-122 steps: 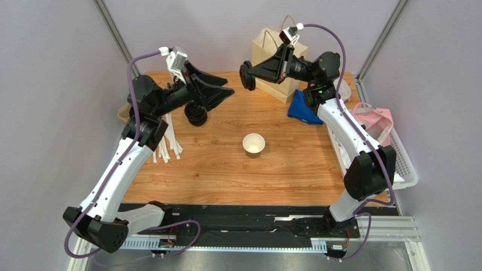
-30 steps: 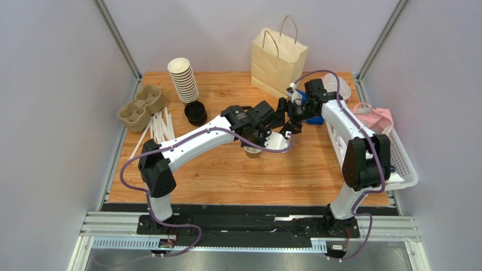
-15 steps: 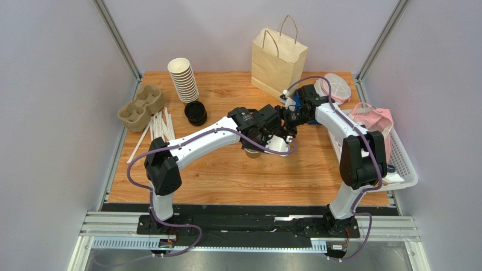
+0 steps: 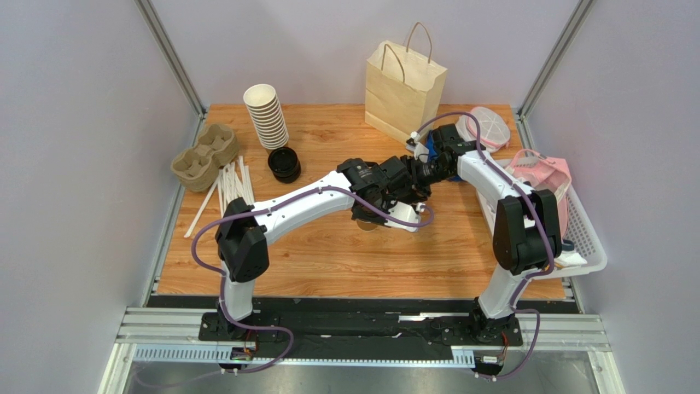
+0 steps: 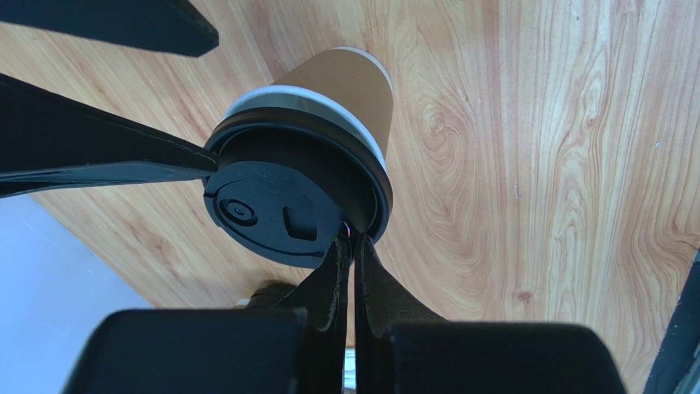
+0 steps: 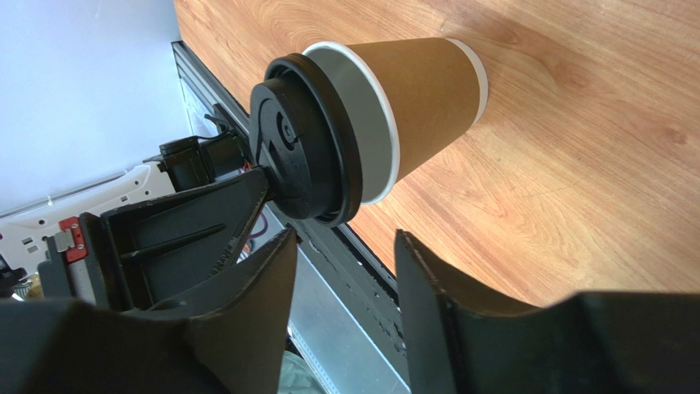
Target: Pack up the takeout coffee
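Observation:
The takeout coffee, a brown paper cup (image 5: 345, 86) under a black lid (image 5: 279, 197), stands on the wooden table. From above, only a sliver of the cup (image 4: 367, 223) shows beneath the left wrist. My left gripper (image 5: 354, 240) is shut, its tips pressed against the lid's near edge. The right wrist view shows the cup (image 6: 427, 90) and lid (image 6: 300, 139) just beyond my right gripper (image 6: 345, 246). That gripper's jaws stand apart with nothing between them. The left fingers (image 6: 205, 213) reach the lid from above. From above, the right gripper (image 4: 416, 174) is beside the left wrist.
A paper bag (image 4: 405, 80) stands at the back. A stack of lidless cups (image 4: 266, 115), a stack of black lids (image 4: 284, 163), a cardboard carrier (image 4: 204, 156) and straws (image 4: 230, 185) are at the left. A white basket (image 4: 579, 238) with pink cloth (image 4: 542, 174) is on the right.
The cup stood bare with both arms raised and the right gripper holding a lid; now the lid is over it, not yet on. Over the last second the right gripper moved toward the cup and its jaws narrowed.

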Available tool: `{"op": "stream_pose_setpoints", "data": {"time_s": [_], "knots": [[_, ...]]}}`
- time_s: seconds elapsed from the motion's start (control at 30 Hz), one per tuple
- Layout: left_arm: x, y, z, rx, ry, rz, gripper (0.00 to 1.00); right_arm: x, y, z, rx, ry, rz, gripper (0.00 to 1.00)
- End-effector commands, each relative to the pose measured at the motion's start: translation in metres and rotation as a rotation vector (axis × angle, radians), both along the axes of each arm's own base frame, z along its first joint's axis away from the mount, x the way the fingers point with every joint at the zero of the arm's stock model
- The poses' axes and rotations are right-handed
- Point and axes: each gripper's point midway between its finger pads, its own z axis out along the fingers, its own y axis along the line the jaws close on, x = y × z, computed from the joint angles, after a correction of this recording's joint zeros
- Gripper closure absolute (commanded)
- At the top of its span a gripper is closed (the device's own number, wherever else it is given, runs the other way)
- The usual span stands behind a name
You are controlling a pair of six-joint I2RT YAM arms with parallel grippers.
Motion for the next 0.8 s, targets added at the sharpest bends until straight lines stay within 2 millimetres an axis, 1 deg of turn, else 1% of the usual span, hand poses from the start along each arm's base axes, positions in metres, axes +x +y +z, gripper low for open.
{"op": "stream_pose_setpoints", "data": {"time_s": [0.0,0.13,0.27,0.37,0.57,0.77], "knots": [[0.001,-0.006,0.003,-0.001,-0.006,-0.031,1.00,0.002,0.007,0.004,0.044,-0.019,0.022,0.52],[0.000,-0.007,0.000,0.005,0.002,-0.032,1.00,0.001,0.009,0.008,0.064,-0.019,0.025,0.60],[0.001,-0.006,-0.005,0.021,0.004,-0.040,1.00,0.001,0.012,0.013,0.096,-0.017,0.030,0.64],[0.002,-0.008,-0.005,0.015,-0.001,-0.040,1.00,-0.001,0.015,0.019,0.122,-0.010,0.039,0.68],[0.006,-0.008,-0.006,0.027,-0.016,-0.046,1.00,-0.004,0.018,0.020,0.131,-0.010,0.052,0.70],[0.003,-0.009,-0.005,0.016,-0.005,-0.053,1.00,-0.005,0.021,0.022,0.143,-0.009,0.061,0.70]]}}
